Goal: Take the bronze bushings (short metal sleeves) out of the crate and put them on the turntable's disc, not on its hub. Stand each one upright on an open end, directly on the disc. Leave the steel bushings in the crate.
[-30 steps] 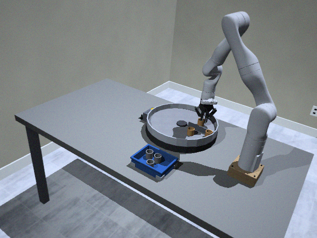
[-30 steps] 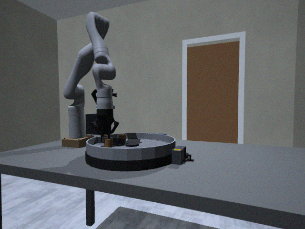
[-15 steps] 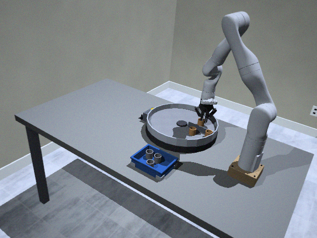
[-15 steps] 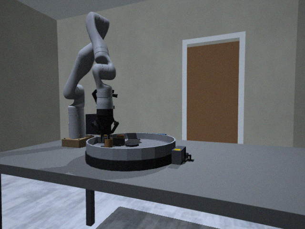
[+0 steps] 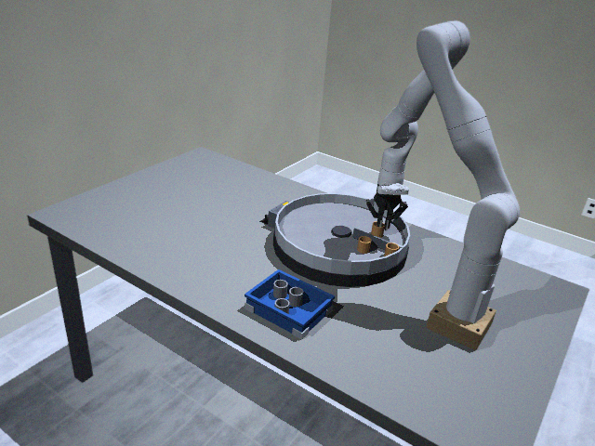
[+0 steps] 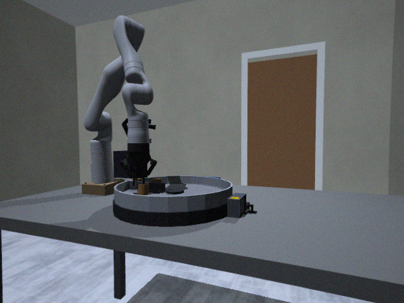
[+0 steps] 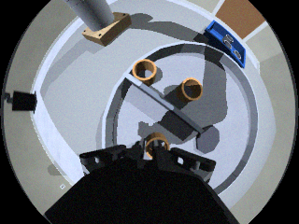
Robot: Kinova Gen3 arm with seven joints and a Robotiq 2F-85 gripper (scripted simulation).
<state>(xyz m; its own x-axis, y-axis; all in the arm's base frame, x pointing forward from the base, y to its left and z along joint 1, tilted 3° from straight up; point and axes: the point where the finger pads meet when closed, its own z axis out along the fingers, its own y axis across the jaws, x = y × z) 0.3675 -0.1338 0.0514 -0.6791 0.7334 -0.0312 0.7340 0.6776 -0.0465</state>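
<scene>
On the turntable's disc (image 5: 312,229), near its far rim, I see a bronze bushing (image 5: 377,229) standing upright beneath my end effector (image 5: 383,221), whose fingers are set narrow, straddling its wall without gripping. Two more bronze bushings (image 5: 364,243) (image 5: 391,248) stand close by, apart from the dark hub (image 5: 341,230). Three steel bushings (image 5: 280,288) sit in the blue crate (image 5: 314,307) on the counter (image 5: 158,202).

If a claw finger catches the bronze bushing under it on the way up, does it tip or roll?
The bronze bushing under the claw looks squat, standing on an open end on the disc, so a light catch would probably slide it, not topple it. If tipped, its round wall would likely roll. Being metal, it should not deform.
</scene>
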